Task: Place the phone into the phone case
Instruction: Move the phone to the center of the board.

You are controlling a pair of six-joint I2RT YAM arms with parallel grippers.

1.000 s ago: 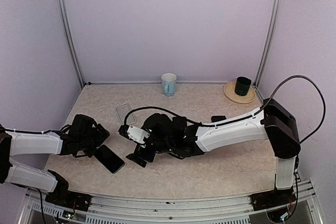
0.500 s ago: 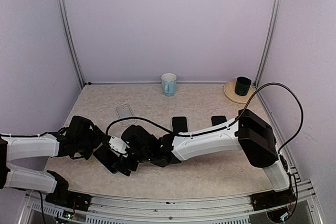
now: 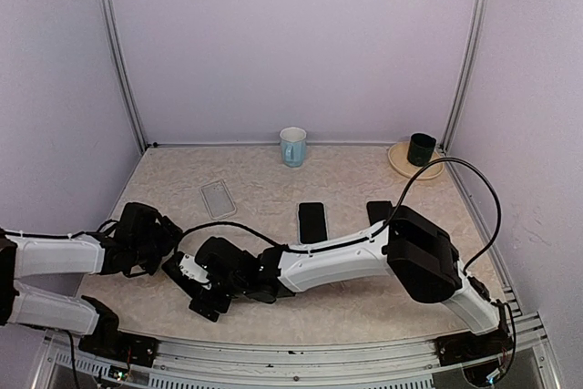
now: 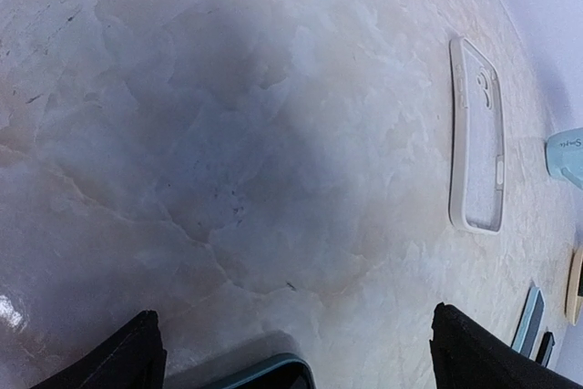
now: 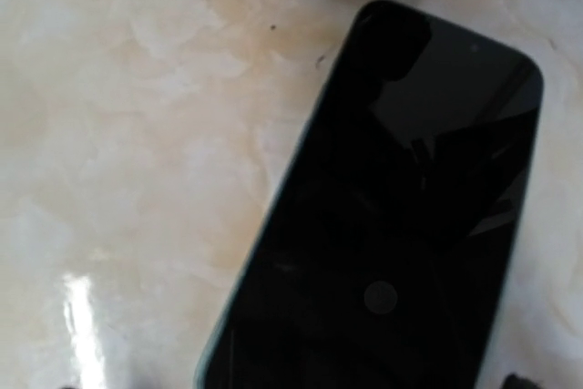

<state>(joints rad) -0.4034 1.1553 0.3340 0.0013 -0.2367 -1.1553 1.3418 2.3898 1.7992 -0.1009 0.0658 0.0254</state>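
**Phone under R gripper; case apart at 10 o'clock**

Surroundings: a second black phone-shaped slab point(image 3: 311, 221) is seen near table centre, w/ a small black block point(image 3: 378, 211) at its 3 o'clock. A pale blue ceramic mug point(image 3: 292, 146) stands at 12 o'clock by the back wall. A black cup point(image 3: 421, 148) sits on a tan round plate point(image 3: 417, 173) at 2 o'clock. The R arm is stretched across the near half of the table. The glossy black smartphone point(image 5: 392, 225), at approx. 8 o'clock, is thus mostly covered in the top view by the R gripper point(image 3: 202, 287). The clear plastic phone case point(image 3: 217, 198) lies flat at 10 o'clock, well apart from the phone.

Surface/room: a marbled beige tabletop point(image 3: 364, 179), shiny in places, is enclosed by lilac walls point(image 3: 291, 43) and aluminium corner posts point(image 3: 118, 52).

Views: only the R wrist cam shows the phone lying flat on the tabletop, filling the frame. Both wrist cams show its teal rim, the L one btwn the L fingers. The L gripper point(image 4: 293, 339) is spread wide, clamped on nothing. The R jaws are also spread wide, w/ the phone below, ungripped.
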